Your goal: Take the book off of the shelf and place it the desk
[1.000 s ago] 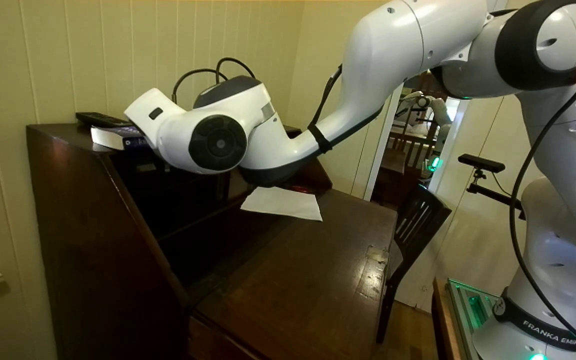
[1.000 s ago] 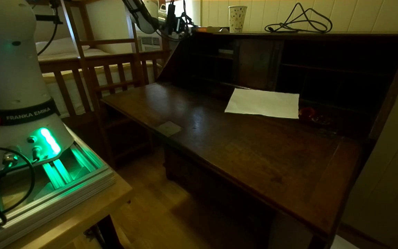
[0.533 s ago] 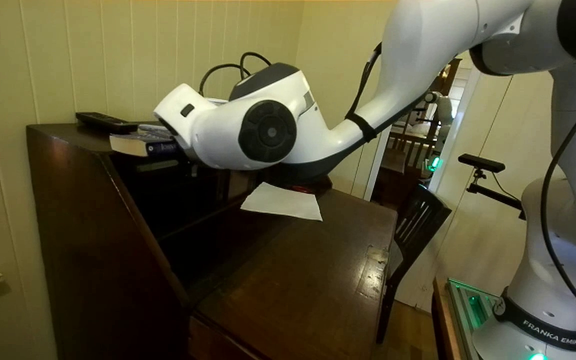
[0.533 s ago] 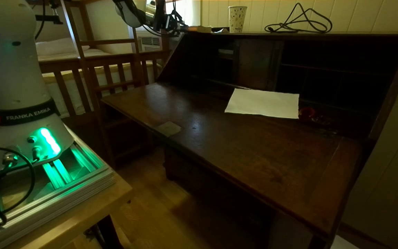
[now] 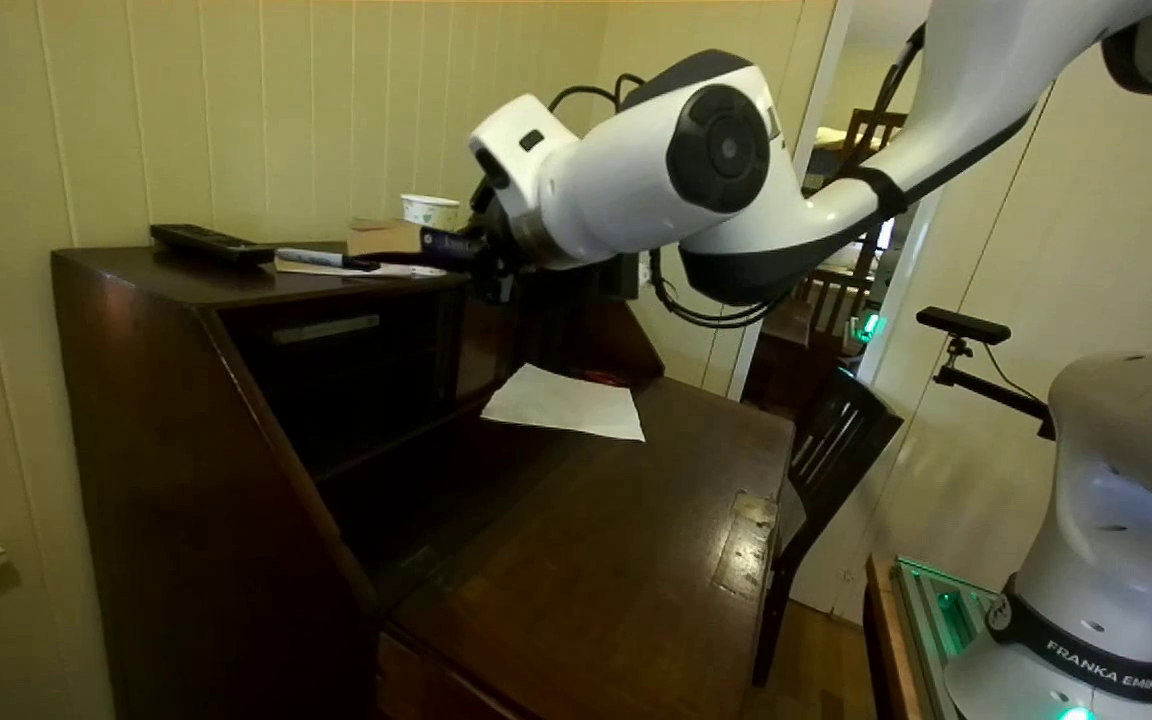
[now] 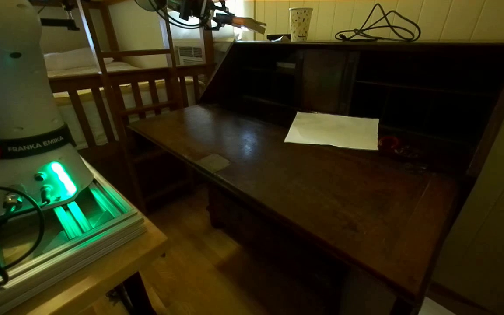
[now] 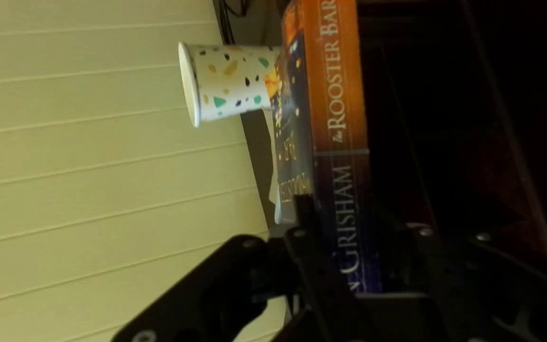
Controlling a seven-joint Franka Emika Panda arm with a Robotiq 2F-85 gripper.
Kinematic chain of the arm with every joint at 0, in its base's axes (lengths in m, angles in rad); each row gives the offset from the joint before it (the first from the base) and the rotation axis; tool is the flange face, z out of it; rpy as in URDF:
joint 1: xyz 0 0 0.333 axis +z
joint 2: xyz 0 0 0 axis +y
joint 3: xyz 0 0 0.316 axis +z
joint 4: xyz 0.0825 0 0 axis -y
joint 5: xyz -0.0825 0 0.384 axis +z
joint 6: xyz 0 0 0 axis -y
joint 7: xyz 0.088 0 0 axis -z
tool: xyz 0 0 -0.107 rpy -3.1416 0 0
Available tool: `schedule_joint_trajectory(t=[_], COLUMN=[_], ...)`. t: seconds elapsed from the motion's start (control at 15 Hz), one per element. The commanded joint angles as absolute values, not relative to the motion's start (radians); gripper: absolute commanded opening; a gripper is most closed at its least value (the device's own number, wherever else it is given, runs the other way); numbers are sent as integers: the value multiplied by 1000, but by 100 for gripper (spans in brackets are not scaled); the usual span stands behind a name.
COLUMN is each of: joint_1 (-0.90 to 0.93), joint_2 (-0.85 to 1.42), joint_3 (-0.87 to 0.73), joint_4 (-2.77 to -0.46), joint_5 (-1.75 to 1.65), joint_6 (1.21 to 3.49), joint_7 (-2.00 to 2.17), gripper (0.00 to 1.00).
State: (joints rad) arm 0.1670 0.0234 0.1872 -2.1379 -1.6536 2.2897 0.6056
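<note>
The book (image 5: 383,237) is held above the front edge of the shelf (image 5: 161,280), the dark top board of the cabinet. My gripper (image 5: 476,255) is shut on its spine end. In an exterior view, the book (image 6: 252,25) sticks out tilted from the gripper (image 6: 225,19), above the shelf's (image 6: 453,43) far left end. In the wrist view, the book's (image 7: 337,109) orange-to-purple spine runs between the dark fingers of the gripper (image 7: 359,228). The desk (image 5: 586,560), also in an exterior view (image 6: 330,183), lies below and in front.
A white paper sheet (image 5: 566,402) lies on the desk, with a red object (image 6: 390,143) beside it. On the shelf are a black remote (image 5: 211,243), a pen (image 5: 321,259), a speckled cup (image 6: 300,24) and a cable (image 6: 379,30). A chair (image 5: 841,440) stands beyond the desk.
The book has risen off the shelf with my gripper and tilted. The arm has pulled back towards its base and up. The pen and paper on the shelf are now uncovered.
</note>
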Motion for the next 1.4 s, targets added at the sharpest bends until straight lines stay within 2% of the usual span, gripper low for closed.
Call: schedule_joint_trajectory(t=[0.0, 0.27, 0.67, 1.33], joint_1=[156, 173, 169, 40], joint_2=[-102, -91, -56, 130], joint_3=[167, 179, 168, 49], joint_4=[-2274, -2356, -2441, -2380], joint_5=[-1647, -1772, -1745, -1776], joint_6=[2276, 2196, 2095, 2459], joint_7=[575, 644, 622, 641], gripper=[8, 8, 8, 8])
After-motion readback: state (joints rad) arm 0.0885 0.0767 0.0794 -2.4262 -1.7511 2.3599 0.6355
